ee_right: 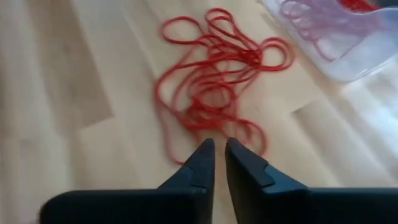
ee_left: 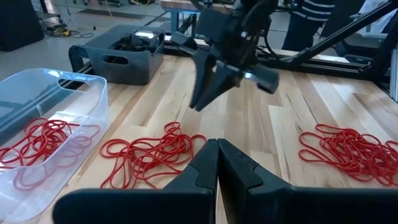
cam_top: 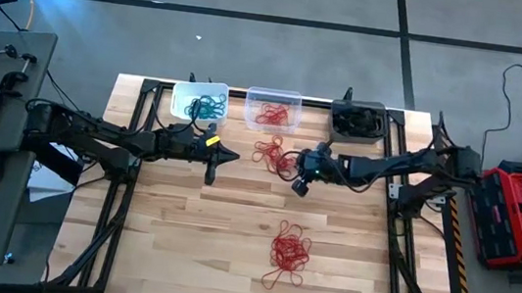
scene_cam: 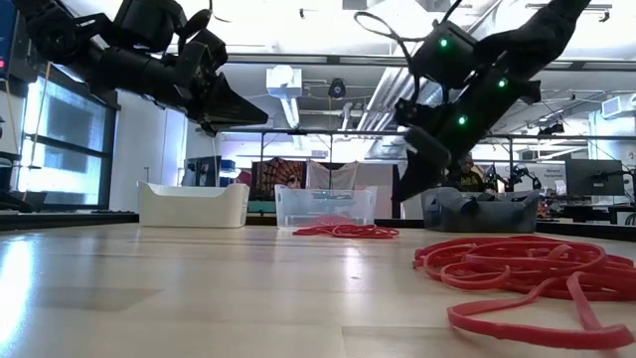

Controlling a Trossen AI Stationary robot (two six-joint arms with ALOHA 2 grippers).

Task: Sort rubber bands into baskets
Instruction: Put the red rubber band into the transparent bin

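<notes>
Above the table's middle, just in front of the clear basket [cam_top: 272, 108], both arms reach inward from opposite sides and hang clear of the wood.

Right arm: extended from the right edge toward the centre, wrist pitched downward. The right gripper [ee_right: 219, 151] points down at the small pile of red rubber bands [cam_top: 276, 155] lying just in front of the clear basket. Its fingers stand a narrow slit apart with nothing between them; the tips hover over the near edge of that pile and, in the low view, are off the table.

Left arm: extended from the left edge, held roughly level. The left gripper [ee_left: 217, 152] is clenched, fingers pressed together and empty, aimed across the table toward the same small pile and toward the right gripper.

Task items:
- White basket [cam_top: 199, 101], rear left, holds teal rubber bands [cam_top: 208, 108].
- Clear basket, rear centre, holds red bands.
- Dark grey basket [cam_top: 358, 120], rear right, holds dark bands.
- Larger pile of red rubber bands [cam_top: 289, 251] lies nearer the front edge, well apart from both grippers.
</notes>
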